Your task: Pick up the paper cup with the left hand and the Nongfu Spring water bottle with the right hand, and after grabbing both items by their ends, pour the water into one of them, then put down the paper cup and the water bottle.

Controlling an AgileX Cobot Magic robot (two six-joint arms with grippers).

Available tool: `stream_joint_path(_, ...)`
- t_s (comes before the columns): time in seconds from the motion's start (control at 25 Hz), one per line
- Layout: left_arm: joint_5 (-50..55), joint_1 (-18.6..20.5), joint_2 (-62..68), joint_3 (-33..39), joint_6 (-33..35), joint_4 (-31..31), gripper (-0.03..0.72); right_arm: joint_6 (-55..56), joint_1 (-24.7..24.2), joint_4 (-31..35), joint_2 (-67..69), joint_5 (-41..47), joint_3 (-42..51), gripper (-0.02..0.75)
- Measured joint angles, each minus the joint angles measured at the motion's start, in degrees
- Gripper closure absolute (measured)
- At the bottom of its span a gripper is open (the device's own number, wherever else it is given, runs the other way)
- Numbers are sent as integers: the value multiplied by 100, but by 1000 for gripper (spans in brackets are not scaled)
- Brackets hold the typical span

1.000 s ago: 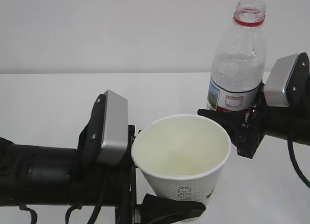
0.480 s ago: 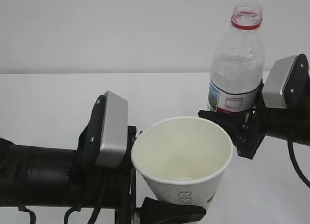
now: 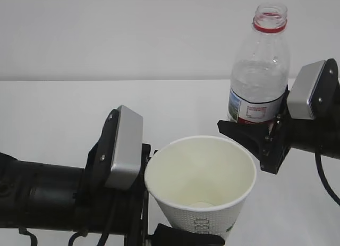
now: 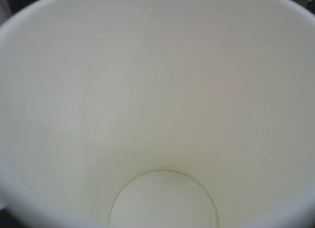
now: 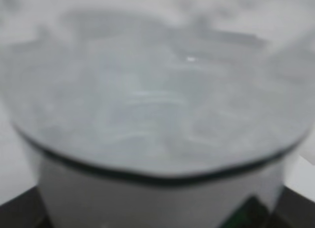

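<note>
The white paper cup [image 3: 199, 174] is held low at the front, mouth up, its cream inside [image 4: 157, 100] filling the left wrist view. My left gripper [image 3: 194, 232] is shut on the cup's lower end, with one black finger [image 3: 186, 237] across its front. The clear Nongfu Spring water bottle [image 3: 260, 70] stands upright behind and to the right, uncapped, with a red neck ring. My right gripper [image 3: 255, 128] is shut on its bottom end over the lower part of the label. The bottle [image 5: 157, 90] is a blur in the right wrist view. I can make out water in the bottle, but none in the cup.
The white table [image 3: 64, 113] runs back to a pale wall [image 3: 106, 33]. The left arm's black body and silver plate [image 3: 123, 147] lie across the lower left. The right arm and its cable [image 3: 324, 177] occupy the right edge.
The left arm has sunk a little, carrying the cup lower in the exterior view. The bottle has shifted only slightly and stays upright in the right gripper.
</note>
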Motion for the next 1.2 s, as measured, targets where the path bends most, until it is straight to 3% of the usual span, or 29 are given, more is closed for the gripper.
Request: stream_joint_path(1.2, 5, 0, 0, 0, 4, -465, 146, -299, 0, -104, 0, 83, -1202, 207)
